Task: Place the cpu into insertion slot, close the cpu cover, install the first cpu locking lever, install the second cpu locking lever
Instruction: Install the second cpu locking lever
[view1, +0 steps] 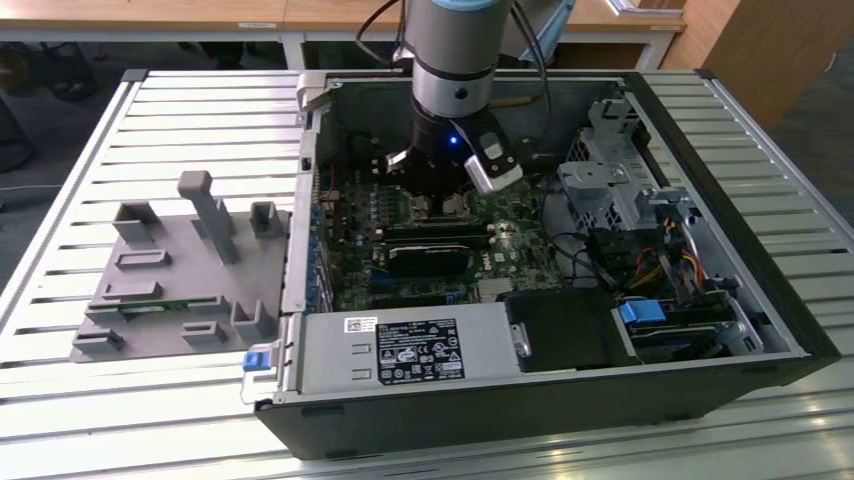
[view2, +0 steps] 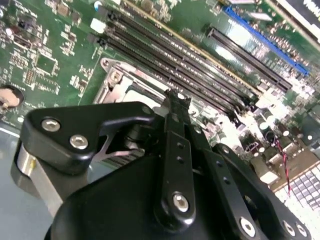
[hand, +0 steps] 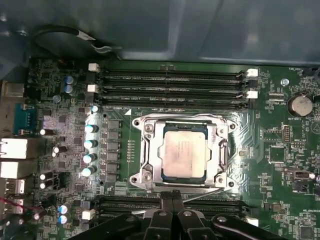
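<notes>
A slatted metal table (view1: 160, 100) carries an open computer case (view1: 534, 400) beside a grey fixture tray (view1: 174, 290).

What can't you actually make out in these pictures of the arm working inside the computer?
- Exterior view: the insertion slot sits under the arm, which hides it.
- Second wrist view: the gripper body covers most of the cpu cover.
- First wrist view: the cpu lies inside the cover's window; whether the locking levers are latched is too fine to tell, and the picture's edge cuts off the gripper.

Pretty bright daylight overall – glare on the slatted table (view1: 80, 420), case interior (view1: 534, 100) shadowy, close-up gripper (view2: 176, 102) soft.
</notes>
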